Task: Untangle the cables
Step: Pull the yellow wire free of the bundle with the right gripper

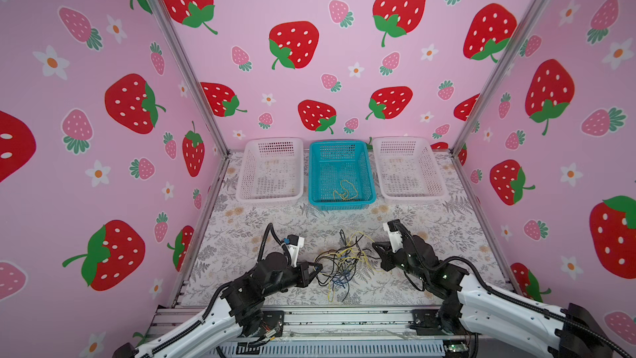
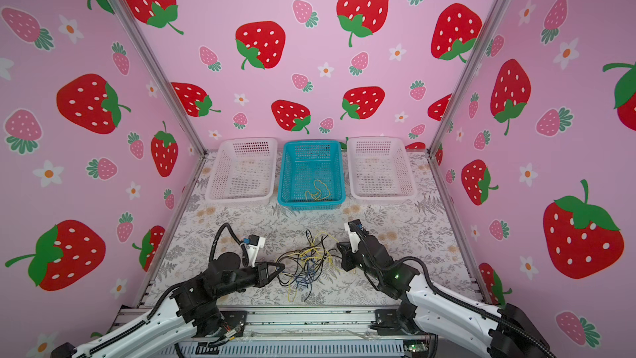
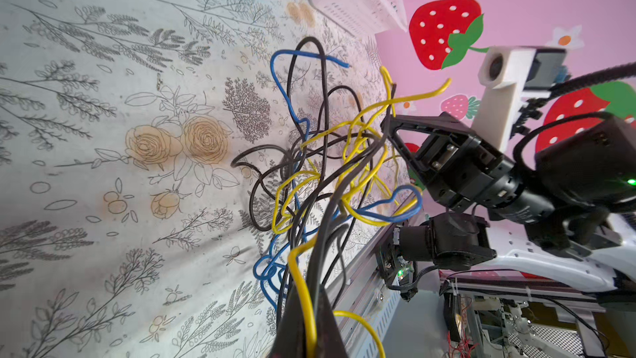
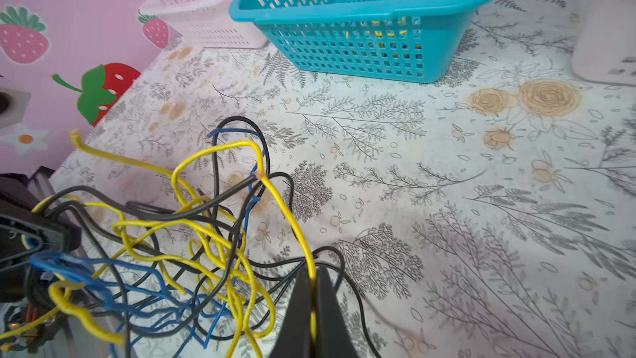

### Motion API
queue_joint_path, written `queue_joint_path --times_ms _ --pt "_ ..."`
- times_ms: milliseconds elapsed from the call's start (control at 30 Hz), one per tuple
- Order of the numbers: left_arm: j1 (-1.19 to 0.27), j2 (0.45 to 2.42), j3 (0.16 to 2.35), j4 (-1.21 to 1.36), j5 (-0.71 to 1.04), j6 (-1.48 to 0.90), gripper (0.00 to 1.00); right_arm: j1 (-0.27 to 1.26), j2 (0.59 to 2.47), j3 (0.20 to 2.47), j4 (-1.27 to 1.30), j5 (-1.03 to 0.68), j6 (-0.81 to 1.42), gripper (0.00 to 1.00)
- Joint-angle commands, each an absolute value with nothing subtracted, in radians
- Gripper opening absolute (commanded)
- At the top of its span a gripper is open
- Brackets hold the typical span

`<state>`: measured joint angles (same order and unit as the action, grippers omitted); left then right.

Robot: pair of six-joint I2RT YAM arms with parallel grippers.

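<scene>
Right gripper [image 4: 314,272] is clamped on a single yellow cable [image 4: 285,215], its jaws pressed together with the strand running up between them. Left gripper [image 3: 309,299] is closed too, with a yellow strand and several black ones pinched between its fingers.

Both hold parts of one tangle of thin black, yellow and blue cables [image 1: 344,263]. In both top views this tangle lies at 6 o'clock on the table, near the front edge and between the two arms. The left gripper meets the heap at its 9 o'clock and the right gripper at its 2 o'clock. Loops stand up off the cloth, and loose ends trail toward the heap's 6 o'clock.

Under it is a white tablecloth printed with grey ferns and tan roses [image 1: 241,235]. At the table's 12 o'clock stands a turquoise perforated plastic basket [image 1: 316,180], and a separate loose yellow cable [image 1: 345,190] lies curled inside near the basket's own 6 o'clock wall. One white perforated plastic basket [image 1: 242,180] sits at 11 o'clock and another [image 1: 437,180] at 1 o'clock. Pink strawberry-patterned walls [image 1: 309,5] enclose the table.
</scene>
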<state>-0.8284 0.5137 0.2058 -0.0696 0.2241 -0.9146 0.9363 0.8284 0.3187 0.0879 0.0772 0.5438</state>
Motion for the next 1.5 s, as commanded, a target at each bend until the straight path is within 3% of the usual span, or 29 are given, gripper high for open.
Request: queue_joint_path --times_ms 0,233,400,833,1267,1467 --pt "-0.819 0.548 0.277 -0.050 0.229 -0.877 0.00 0.905 0.799 0.374 -0.033 0.191 0.505 0.00" --pt "-0.781 0.561 0.355 -0.251 0.174 -0.812 0.00 0.766 0.781 0.457 -0.212 0.215 0.524 0.00" --pt "-0.674 0.566 0.367 -0.374 0.200 -0.802 0.00 0.683 0.713 0.479 -0.248 0.235 0.582 0.00" --pt "-0.566 0.571 0.376 -0.443 0.170 -0.823 0.00 0.464 0.584 0.573 -0.378 0.221 0.601 0.00" --pt "-0.536 0.681 0.349 -0.269 0.318 -0.837 0.00 0.421 0.555 0.607 -0.250 -0.090 0.531 0.00" --pt "-0.536 0.689 0.326 -0.220 0.337 -0.846 0.00 0.420 0.643 0.634 -0.138 -0.224 0.546 0.00"
